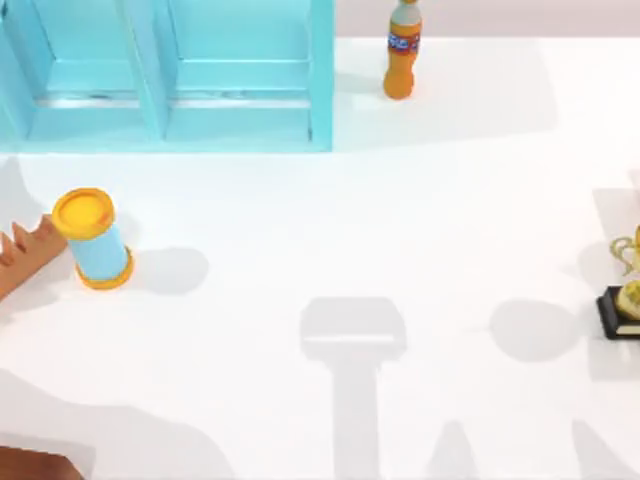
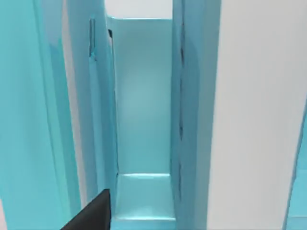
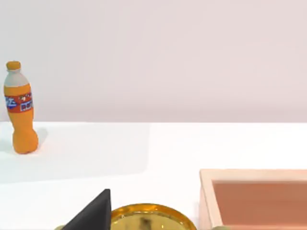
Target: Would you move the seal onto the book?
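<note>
At the near right edge of the worktop [image 1: 330, 230] stands a gold trophy [image 1: 628, 285] on a black base. Farther left, a blue canister with a yellow lid [image 1: 92, 240] stands beside a brown toothed block [image 1: 28, 255]. Beyond, a light-blue shelf unit [image 1: 170, 75] and an orange bottle [image 1: 402, 50] stand upright. Whether either pincer is open, I cannot tell.

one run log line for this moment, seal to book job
phase: before pickup | orange bottle upright beside light-blue shelf unit | gold trophy at table's right edge | yellow-lidded blue canister at left
</note>
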